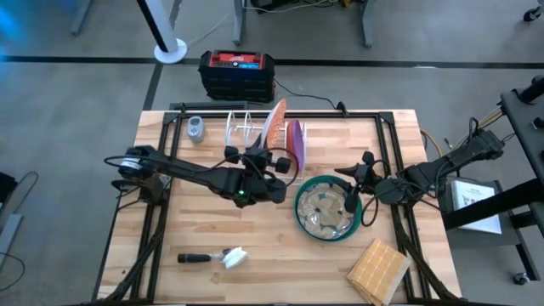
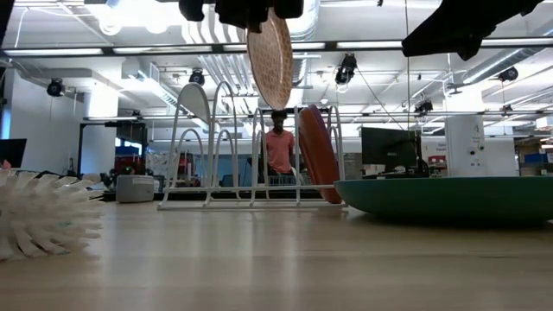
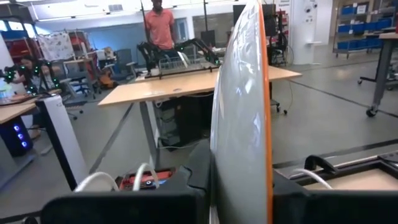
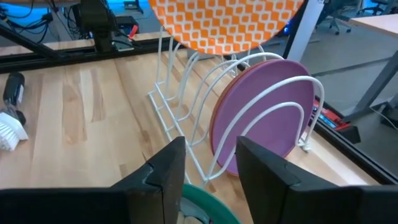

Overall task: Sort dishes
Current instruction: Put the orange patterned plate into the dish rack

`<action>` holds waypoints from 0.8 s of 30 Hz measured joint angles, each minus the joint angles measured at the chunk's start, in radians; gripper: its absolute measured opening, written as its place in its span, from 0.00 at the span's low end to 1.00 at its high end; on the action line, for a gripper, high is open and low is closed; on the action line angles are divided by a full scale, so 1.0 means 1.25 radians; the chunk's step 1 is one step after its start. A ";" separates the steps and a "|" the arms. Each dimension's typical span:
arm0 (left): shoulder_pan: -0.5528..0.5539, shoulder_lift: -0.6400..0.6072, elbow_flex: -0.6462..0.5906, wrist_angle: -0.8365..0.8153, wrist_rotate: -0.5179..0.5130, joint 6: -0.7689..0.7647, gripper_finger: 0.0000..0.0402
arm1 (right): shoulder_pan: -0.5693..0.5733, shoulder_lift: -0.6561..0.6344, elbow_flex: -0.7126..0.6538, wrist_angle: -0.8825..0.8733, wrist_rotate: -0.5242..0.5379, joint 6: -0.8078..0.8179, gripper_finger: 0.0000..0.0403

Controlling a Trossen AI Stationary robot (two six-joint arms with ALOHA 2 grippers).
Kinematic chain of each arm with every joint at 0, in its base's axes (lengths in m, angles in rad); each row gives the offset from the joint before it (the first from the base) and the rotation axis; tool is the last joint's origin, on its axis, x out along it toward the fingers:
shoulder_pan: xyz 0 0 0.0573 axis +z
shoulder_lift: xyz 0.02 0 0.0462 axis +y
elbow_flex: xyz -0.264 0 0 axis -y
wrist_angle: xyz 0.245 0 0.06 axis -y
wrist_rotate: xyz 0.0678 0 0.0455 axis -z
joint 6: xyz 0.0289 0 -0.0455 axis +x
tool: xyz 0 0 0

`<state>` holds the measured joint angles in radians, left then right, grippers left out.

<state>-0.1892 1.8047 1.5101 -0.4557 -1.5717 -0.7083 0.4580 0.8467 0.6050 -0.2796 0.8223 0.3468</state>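
Observation:
My left gripper [image 1: 263,151] is shut on the orange plate [image 1: 274,126], holding it on edge above the white wire rack [image 1: 242,127]. The purple plate [image 4: 261,118] stands on edge in a slot of the rack, and a reddish-brown rim [image 4: 216,127] shows just behind it. The larger teal-green plate [image 1: 327,206] lies flat on the table to the right of the rack. A brownish speckled round [image 1: 325,211] lies inside it. My right gripper [image 1: 350,198] is partly open over the teal plate's right rim [image 4: 205,205]. It does not touch the rim. My left gripper pinches the orange plate near its rim [image 3: 239,186], one finger [image 3: 199,171] on each face. The plate [image 2: 270,56] runs forward from between the fingers. In the low view it hangs on edge below the gripper, clear of the rack's wires.
A dish brush [image 1: 223,257] lies near the table's front left. A folded checked cloth [image 1: 378,270] sits at the front right. A small grey device [image 1: 196,129] stands left of the rack. A black and red box [image 1: 237,72] is beyond the far edge. A person [image 2: 278,147] stands in the room behind.

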 joint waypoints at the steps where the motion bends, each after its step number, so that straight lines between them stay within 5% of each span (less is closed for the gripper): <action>1: 0.000 0.006 0.000 0.000 0.000 -0.006 0.05 | 0.000 0.000 0.000 0.000 0.000 -0.001 0.34; 24: 0.023 0.111 0.000 -0.015 -0.003 -0.097 0.05 | 0.000 0.000 -0.009 0.000 0.001 -0.006 0.30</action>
<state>-0.1608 1.9431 1.5101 -0.4749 -1.5757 -0.8295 0.4580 0.8471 0.5934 -0.2802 0.8230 0.3393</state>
